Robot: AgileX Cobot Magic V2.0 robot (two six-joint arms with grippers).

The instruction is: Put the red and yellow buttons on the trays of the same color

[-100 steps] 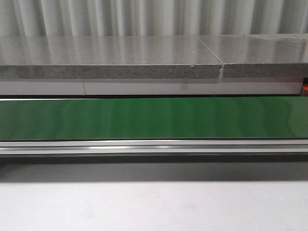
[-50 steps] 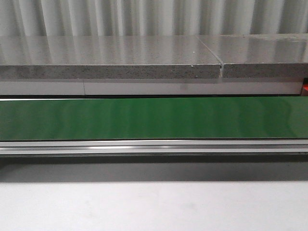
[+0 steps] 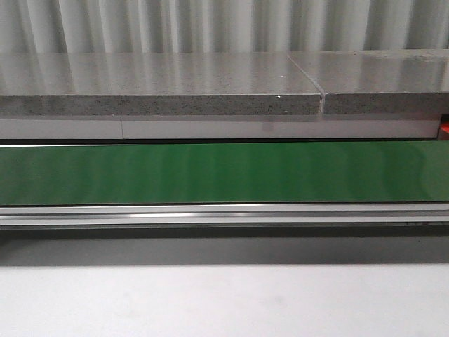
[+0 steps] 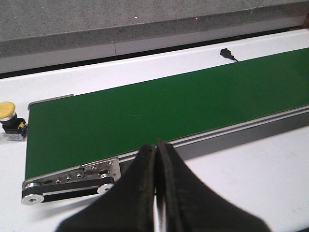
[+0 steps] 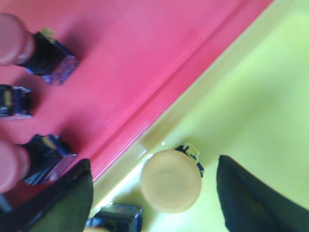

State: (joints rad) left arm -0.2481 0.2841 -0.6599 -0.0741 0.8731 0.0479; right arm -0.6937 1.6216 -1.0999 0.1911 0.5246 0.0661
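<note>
Right gripper spread around yellow button in yellow tray; light, rigid, smooth cap. Left gripper closed, empty.

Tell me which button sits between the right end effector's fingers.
The yellow button on the yellow tray, cap facing the camera, sits between the open right end effector. The red buttons lie on the red tray, outside its fingers.

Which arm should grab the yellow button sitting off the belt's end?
Left. Its shut gripper faces the belt with that yellow button in view; the right gripper hangs open over the yellow tray.
</note>
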